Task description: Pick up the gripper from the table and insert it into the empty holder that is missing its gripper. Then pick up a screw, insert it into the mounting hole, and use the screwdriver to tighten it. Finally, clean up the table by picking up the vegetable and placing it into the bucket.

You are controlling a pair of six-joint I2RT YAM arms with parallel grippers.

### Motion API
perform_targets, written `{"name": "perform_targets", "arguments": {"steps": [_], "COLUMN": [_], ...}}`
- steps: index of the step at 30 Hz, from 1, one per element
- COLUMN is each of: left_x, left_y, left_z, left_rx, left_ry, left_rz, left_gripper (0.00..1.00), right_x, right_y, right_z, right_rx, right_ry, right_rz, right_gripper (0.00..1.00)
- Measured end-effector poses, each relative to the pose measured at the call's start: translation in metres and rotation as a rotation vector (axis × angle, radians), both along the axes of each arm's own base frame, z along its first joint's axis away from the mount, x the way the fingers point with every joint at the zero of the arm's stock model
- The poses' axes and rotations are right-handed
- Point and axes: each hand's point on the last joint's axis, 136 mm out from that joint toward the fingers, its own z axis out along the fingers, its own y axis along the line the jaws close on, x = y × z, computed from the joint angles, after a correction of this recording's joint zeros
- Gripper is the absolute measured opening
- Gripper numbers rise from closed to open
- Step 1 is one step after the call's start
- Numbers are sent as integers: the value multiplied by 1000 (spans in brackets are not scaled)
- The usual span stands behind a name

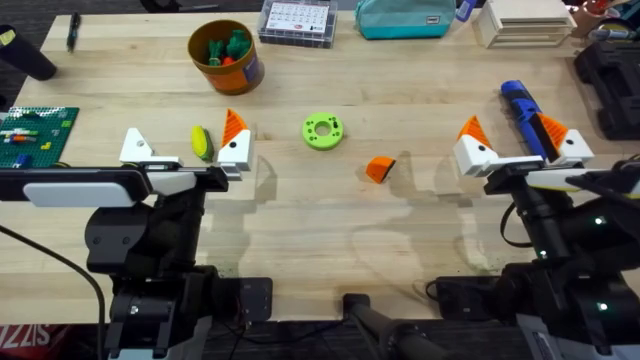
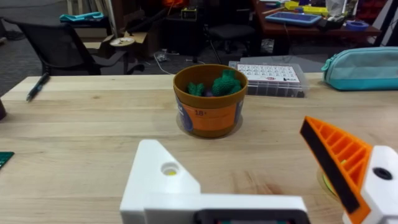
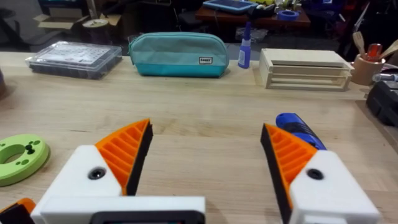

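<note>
The bucket point(image 2: 209, 99) bears a label with the number "18" on its orange front. Other print is too small to read.

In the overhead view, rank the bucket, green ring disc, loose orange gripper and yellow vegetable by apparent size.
1. Orange bucket, largest.
2. Green ring disc.
3. Yellow vegetable and loose orange gripper: these look alike, so I won't rank them.

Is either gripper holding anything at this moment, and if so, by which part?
Nothing is held. The left gripper and right gripper are both open, with the yellow vegetable between the left one's fingers and the blue object by the right one's.
</note>
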Motion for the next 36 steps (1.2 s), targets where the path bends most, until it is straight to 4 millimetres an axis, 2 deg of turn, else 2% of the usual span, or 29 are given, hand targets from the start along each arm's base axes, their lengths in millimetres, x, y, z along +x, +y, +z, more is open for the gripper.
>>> {"name": "perform_targets", "arguments": {"steps": [13,16,17,18,20,24,28,32,36], "left_x": [0,-1,-5,-8,-13,-21,-25,-19,0], "left_y": [0,0,0,1,3,7,9,9,9], "left_z": [0,-8,-18,-18,-11,11,14,20,29], "left_rx": [0,0,0,1,2,7,16,22,29], "left_ry": [1,37,114,146,200,326,567,795,934], "left_rz": [0,0,1,4,17,39,48,48,45], "left_gripper": [980,980,981,981,980,981,981,981,981], "right_x": [0,0,-3,-5,-8,-12,-10,-3,14], "right_y": [0,0,0,1,1,3,10,12,13], "right_z": [0,-1,-3,-5,-6,7,23,34,47], "right_rx": [-4,-5,-4,-4,-3,0,13,24,31], "right_ry": [1,6,44,79,144,266,449,649,757], "right_rz": [0,0,2,5,9,21,55,70,76], "right_gripper": [994,994,994,992,994,994,994,994,994]}}
